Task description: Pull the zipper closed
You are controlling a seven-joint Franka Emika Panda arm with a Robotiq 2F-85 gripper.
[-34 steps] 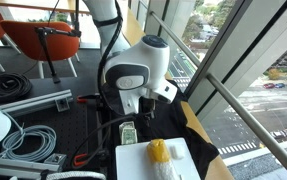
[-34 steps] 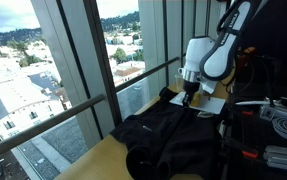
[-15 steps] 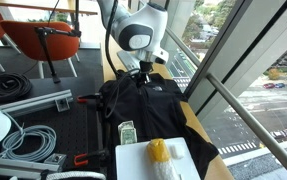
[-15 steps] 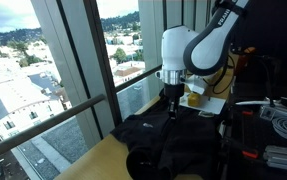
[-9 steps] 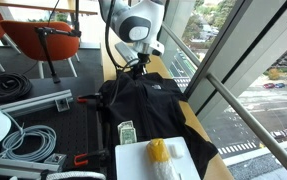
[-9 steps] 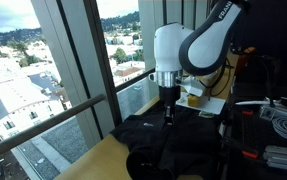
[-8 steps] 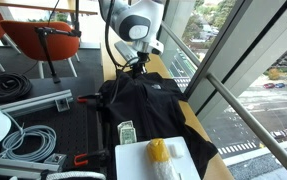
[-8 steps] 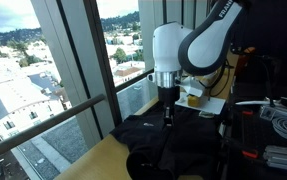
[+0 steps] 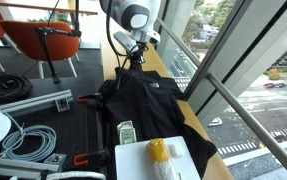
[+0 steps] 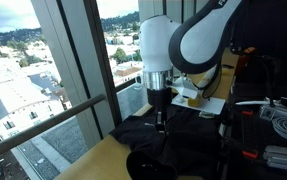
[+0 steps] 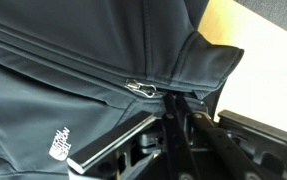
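Near the desk's [image 10: 93, 162] window edge, jacket [image 9: 143, 100] is partly lifted near the zipper [image 11: 83, 68]; pull [image 11: 141, 88] sits by the collar [image 11: 198, 60]. End effector [image 11: 175, 108] grips the cloth just beside it, nearly closed.

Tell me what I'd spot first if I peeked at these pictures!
A big white robot arm leans over a black jacket spread beside the tall windows, its gripper down at the collar end. In the wrist view a little silver zipper pull shines against the dark cloth, with a white logo nearby. A yellow thing sits on a white board near the jacket's hem.
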